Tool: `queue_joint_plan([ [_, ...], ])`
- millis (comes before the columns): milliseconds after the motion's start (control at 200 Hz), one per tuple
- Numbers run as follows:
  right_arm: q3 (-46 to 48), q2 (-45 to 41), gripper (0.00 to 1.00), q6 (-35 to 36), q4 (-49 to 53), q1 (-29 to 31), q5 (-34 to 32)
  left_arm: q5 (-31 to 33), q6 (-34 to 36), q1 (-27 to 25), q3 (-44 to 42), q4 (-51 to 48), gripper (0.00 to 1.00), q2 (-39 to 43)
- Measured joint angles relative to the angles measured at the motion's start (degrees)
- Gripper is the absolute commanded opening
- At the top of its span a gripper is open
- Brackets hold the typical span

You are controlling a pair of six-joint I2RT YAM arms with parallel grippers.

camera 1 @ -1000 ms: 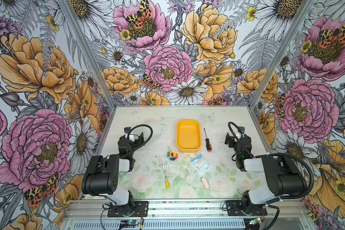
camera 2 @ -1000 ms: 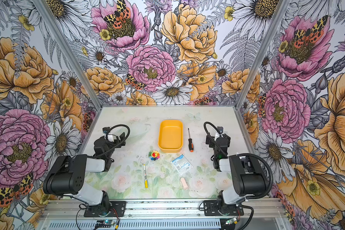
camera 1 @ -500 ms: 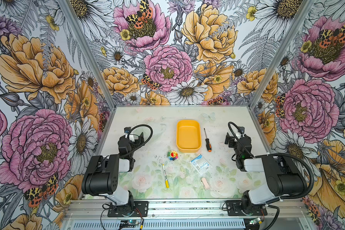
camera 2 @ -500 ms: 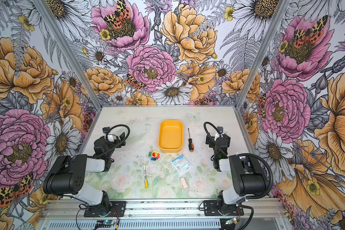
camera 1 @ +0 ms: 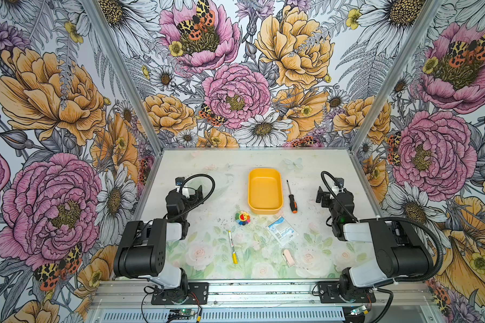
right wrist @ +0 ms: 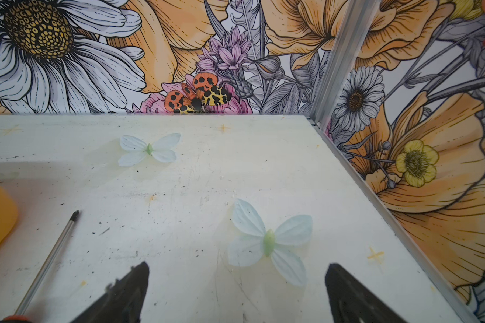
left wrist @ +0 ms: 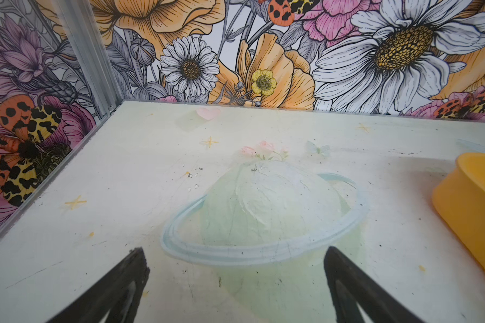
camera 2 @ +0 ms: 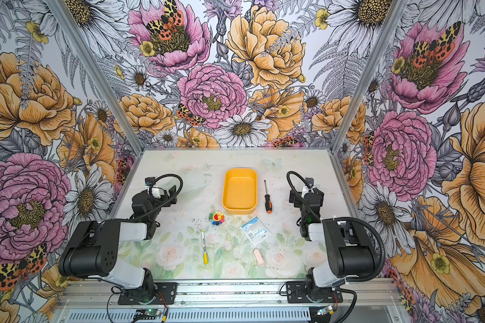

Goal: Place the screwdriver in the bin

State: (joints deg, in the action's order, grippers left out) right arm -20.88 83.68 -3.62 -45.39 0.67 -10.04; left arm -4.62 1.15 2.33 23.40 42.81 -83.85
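Four stray things lie nearest the arm bases and play no part in the task: a pen, a small pink block, a packet and, a little farther in, a coloured flower toy. None of them touches the screwdriver or the bin.

Beyond them, the left gripper sits low over bare table with its jaws spread wide and nothing between them. The right gripper is just as wide open and just as empty. In its wrist view the screwdriver lies off to one side of the jaws, not between them.

In both top views the screwdriver lies flat on the table just beside the bin, on the side towards the right arm. It runs roughly parallel to the bin's long wall but stays clear of it, with the orange-tipped handle at the near end and the shaft pointing away. The bin holds nothing.

So no part of the task is done. The tool is ungrasped and outside the bin. What is left, by my reading, is all of it: bring a gripper over the handle, close on it, lift, carry it across the low wall and let go. The right arm looks better placed for this.
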Motion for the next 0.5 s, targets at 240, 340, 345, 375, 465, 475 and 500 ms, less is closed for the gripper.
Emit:
queue_joint_plan([
  [240,-5.25,-18.91,0.99,-3.56,17.38,0.00,1.38,-2.05,-2.43,-2.80,8.46,-14.78,0.99,16.15],
  [340,-11.96,-22.67,0.99,-7.06,27.89,0.00,6.08,-3.28,-5.01,-6.01,8.44,-17.53,0.99,19.87],
  [345,-12.37,-22.80,0.99,-7.45,28.85,0.00,6.71,-3.50,-5.42,-6.27,8.44,-17.81,0.99,20.02],
  [375,-14.01,-23.21,0.99,-8.17,30.91,0.02,8.11,-3.72,-6.19,-7.28,8.44,-18.78,0.99,20.50],
  [465,-16.85,-23.15,0.98,-11.17,36.68,0.15,13.25,-4.15,-9.22,-10.47,8.41,-20.98,0.99,20.63],
  [475,-16.90,-23.04,0.98,-11.37,37.13,0.15,13.81,-4.20,-9.40,-10.75,8.41,-21.20,0.99,20.55],
  [500,-16.94,-22.69,0.97,-12.33,38.47,0.15,15.39,-4.28,-10.23,-11.72,8.41,-21.64,0.99,20.28],
])
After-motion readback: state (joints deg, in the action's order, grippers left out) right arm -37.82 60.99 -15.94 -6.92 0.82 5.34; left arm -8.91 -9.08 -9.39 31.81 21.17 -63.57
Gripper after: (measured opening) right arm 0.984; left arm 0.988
